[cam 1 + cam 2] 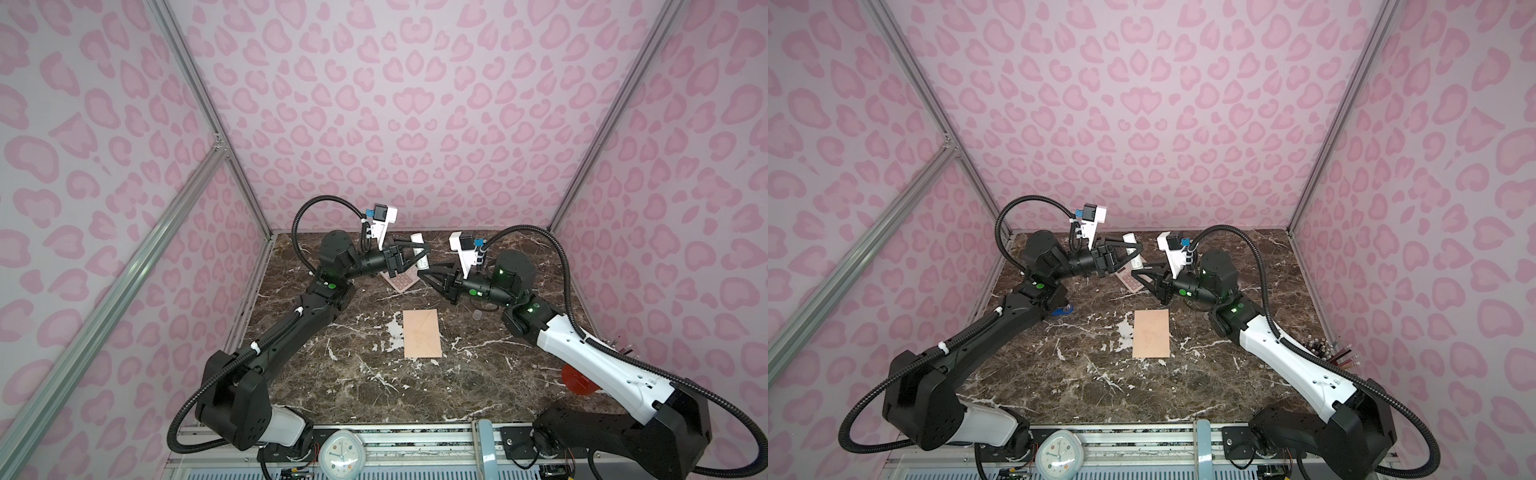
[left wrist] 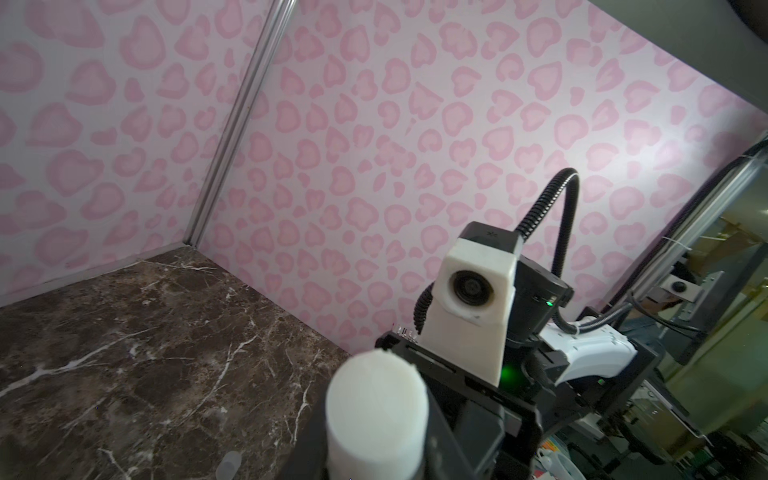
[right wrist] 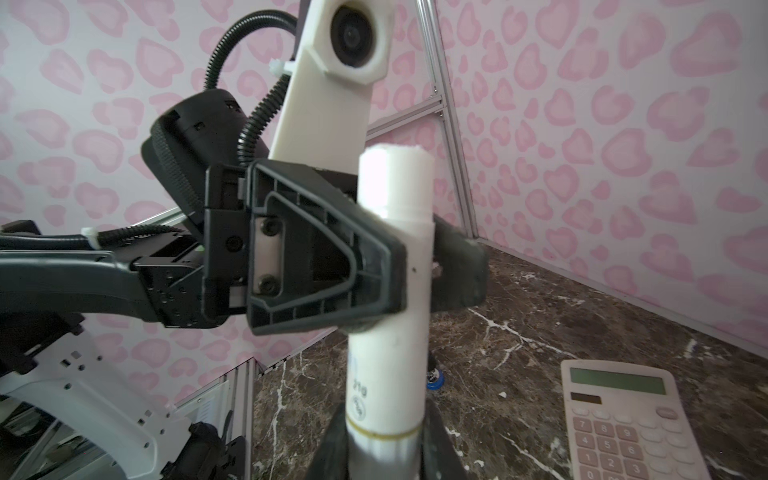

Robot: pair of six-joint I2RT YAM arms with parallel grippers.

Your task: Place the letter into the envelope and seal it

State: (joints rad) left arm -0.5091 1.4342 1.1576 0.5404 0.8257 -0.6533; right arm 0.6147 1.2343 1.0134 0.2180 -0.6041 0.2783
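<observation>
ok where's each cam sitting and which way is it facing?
Top views: above the robot's base, looking down toward the back wall; both arms whole, envelope on the table.
Left wrist: faces the right wrist camera; tip of the glue stick in the foreground.
Right wrist: faces the left wrist camera and left gripper clamped on the stick; right gripper at its base, calculator on the table.
Shared: both wrist views show the glue stick.
</observation>
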